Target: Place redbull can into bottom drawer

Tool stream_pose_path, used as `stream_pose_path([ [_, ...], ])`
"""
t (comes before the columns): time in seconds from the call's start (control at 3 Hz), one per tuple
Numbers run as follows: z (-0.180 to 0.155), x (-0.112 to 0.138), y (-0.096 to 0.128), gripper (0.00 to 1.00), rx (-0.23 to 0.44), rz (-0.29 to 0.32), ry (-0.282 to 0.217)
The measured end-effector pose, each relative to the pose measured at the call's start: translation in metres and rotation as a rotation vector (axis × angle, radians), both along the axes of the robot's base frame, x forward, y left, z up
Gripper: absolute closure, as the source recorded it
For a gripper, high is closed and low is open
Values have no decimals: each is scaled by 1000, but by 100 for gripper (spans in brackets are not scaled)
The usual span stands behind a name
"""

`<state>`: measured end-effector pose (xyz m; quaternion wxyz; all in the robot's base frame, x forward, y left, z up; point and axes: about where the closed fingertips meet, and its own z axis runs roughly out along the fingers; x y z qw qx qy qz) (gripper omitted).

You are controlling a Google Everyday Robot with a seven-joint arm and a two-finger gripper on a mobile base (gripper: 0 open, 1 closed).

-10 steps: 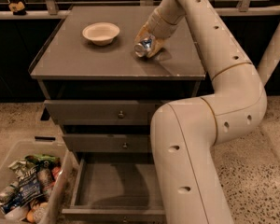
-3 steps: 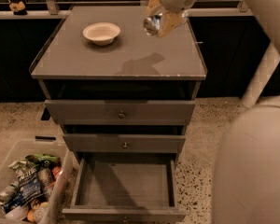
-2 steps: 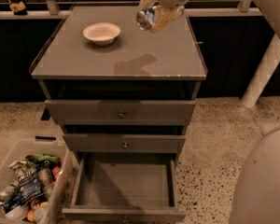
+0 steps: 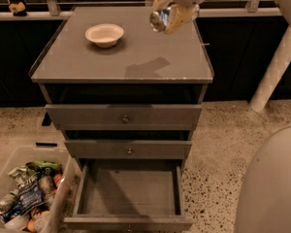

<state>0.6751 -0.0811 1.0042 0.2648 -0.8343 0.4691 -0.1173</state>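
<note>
My gripper (image 4: 170, 14) is shut on the redbull can (image 4: 160, 19) and holds it in the air above the back right part of the cabinet top (image 4: 136, 57). The can lies tilted, its shiny metal end facing the camera. Its shadow falls on the cabinet top below. The bottom drawer (image 4: 128, 191) is pulled open at the foot of the cabinet, and its grey inside is bare. The two shallower drawers above it, each with a brass knob (image 4: 125, 119), are pushed in.
A round cream bowl (image 4: 104, 34) sits on the cabinet top at the back left. A clear bin (image 4: 19, 198) with colourful snack packets stands on the floor left of the open drawer. My arm's white body (image 4: 269, 183) fills the lower right corner.
The can has been lifted off the cabinet top by the gripper and carried up. In the last second it has drifted a little to the right.
</note>
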Motion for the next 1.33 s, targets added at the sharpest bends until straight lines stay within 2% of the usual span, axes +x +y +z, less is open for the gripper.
stream_pose_path([
  [0.33, 17, -34, -34, 100, 40, -57, 12],
  [0.67, 30, -98, -58, 100, 103, -121, -1],
  [1.0, 4, -149, -56, 100, 116, -134, 60],
  [1.33, -21, -158, -57, 100, 96, -136, 110],
])
